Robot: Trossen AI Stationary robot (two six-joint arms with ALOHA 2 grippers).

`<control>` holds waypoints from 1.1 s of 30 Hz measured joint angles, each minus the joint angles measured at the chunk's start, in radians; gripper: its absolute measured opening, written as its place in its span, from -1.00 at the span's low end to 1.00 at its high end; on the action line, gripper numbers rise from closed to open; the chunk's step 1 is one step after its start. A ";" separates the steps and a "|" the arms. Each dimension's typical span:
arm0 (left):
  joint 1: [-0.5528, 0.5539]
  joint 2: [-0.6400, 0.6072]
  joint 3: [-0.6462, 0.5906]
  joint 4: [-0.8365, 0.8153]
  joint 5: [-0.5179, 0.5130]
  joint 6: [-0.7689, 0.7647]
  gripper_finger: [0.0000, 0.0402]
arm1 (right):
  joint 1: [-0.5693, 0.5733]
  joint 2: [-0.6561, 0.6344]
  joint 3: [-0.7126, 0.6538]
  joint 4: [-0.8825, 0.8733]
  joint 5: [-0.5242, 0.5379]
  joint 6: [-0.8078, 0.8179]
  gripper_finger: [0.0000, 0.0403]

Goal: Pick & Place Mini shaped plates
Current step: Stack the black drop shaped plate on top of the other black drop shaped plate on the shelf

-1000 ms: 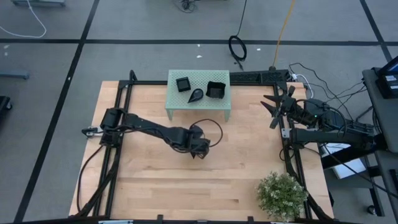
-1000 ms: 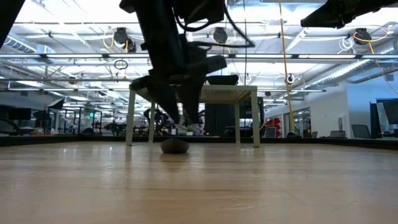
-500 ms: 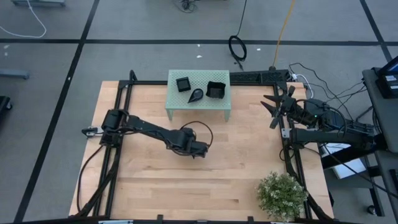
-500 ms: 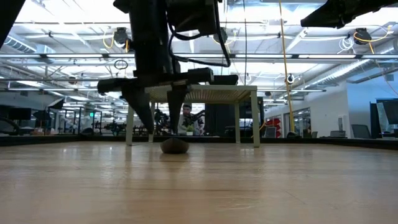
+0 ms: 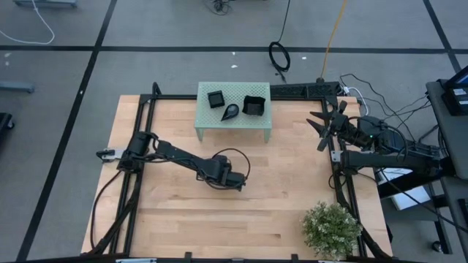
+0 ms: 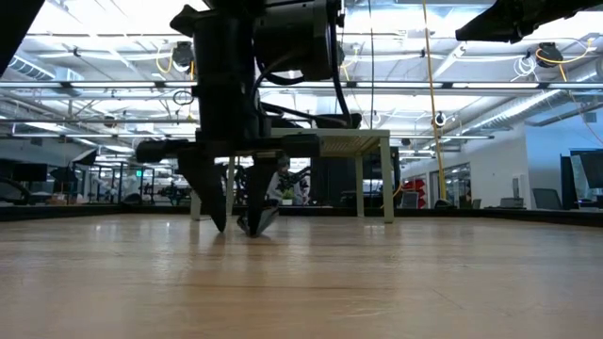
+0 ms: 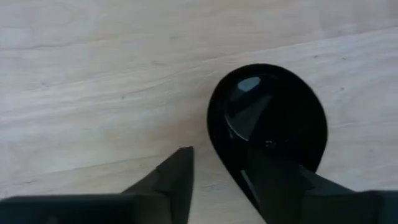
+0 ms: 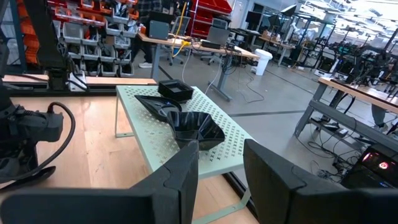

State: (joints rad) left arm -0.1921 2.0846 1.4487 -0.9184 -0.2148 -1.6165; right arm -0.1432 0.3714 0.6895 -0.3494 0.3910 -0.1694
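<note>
A small glossy black oval plate lies on the wooden table, just in front of the pale green perforated stand. My left gripper points down over it, open, one finger above the plate's hollow and the other outside its rim. In the high view the gripper hides the plate. Three more black plates rest on the stand: a small square one, a teardrop one and a wavy-edged one. My right gripper waits open at the table's right edge. My left gripper comes from above with its fingers on either side of the plate's near rim, one finger over the hollow, the other over bare wood. In the low view both fingers reach down to the tabletop. At least one touches the plate.
A potted plant stands at the near right corner. A black frame runs round the table's edges. Bare wood stretches from the left arm to the near edge.
My left gripper has come down to the plate on the table, shifting a little toward the near edge, and has rolled about its own axis, so its fingers now stand side by side in the low view. The plate has tipped up and shifted slightly.
</note>
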 joint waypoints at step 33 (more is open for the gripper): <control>0.029 -0.255 -0.003 0.060 -0.198 0.098 -0.98 | 0.000 0.000 0.000 0.000 0.000 0.000 -0.42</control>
State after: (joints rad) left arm -0.1634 1.8298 1.4456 -0.8588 -0.4124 -1.5185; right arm -0.1432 0.3714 0.6895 -0.3493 0.3911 -0.1695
